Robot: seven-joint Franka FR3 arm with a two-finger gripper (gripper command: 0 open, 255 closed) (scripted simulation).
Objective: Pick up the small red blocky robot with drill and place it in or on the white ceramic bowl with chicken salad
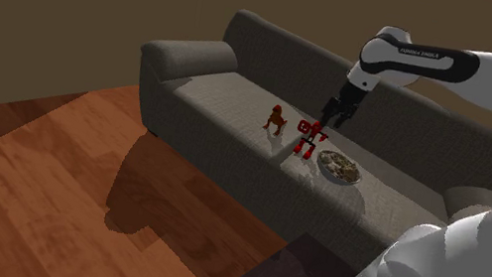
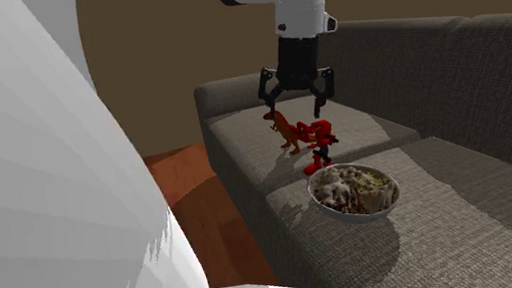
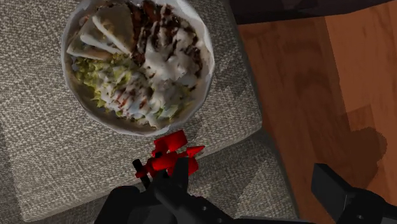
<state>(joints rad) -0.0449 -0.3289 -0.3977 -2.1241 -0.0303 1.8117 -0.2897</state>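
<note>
Gripper (image 2: 298,96) wide open, holding nothing, upper centre of second exterior view. One red robot (image 2: 320,146) just below it, standing on one sofa (image 2: 474,222). One bowl (image 2: 337,208) just beside robot, lower right. One orange figure (image 2: 285,127) left of robot.

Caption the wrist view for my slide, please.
Open gripper over the red toy robot, beside the salad bowl on the sofa.

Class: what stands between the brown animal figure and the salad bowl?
The red blocky robot stands between the brown figure and the bowl, clearest in the shoulder view.
</note>
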